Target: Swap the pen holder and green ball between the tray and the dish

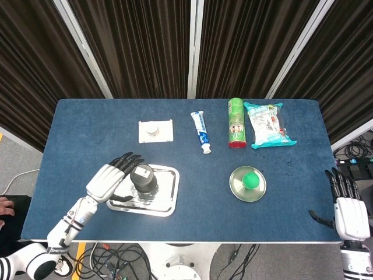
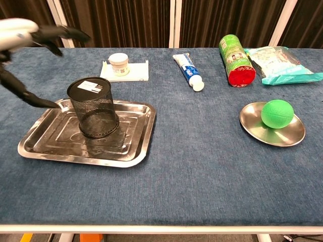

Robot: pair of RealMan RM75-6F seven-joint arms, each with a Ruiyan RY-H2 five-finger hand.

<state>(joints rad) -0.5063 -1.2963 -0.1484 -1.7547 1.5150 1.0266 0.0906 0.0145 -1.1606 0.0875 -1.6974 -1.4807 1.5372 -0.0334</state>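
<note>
One pen holder (image 2: 93, 108) stands upright on tray (image 2: 55, 151), mouth down.

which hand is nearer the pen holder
Left. The left hand is open right beside the pen holder on its left, over the tray's edge. The right hand hangs off the table's far right edge.

Even, bright light falls from overhead onto my tabletop (image 1: 87, 128); shadows under things are short and soft. The tray (image 2: 133, 146) and dish (image 2: 252, 128) throw mild glare off their metal. My left hand (image 2: 20, 35) is slightly motion-blurred at the chest view's left edge. The curtains behind stay dark.
</note>
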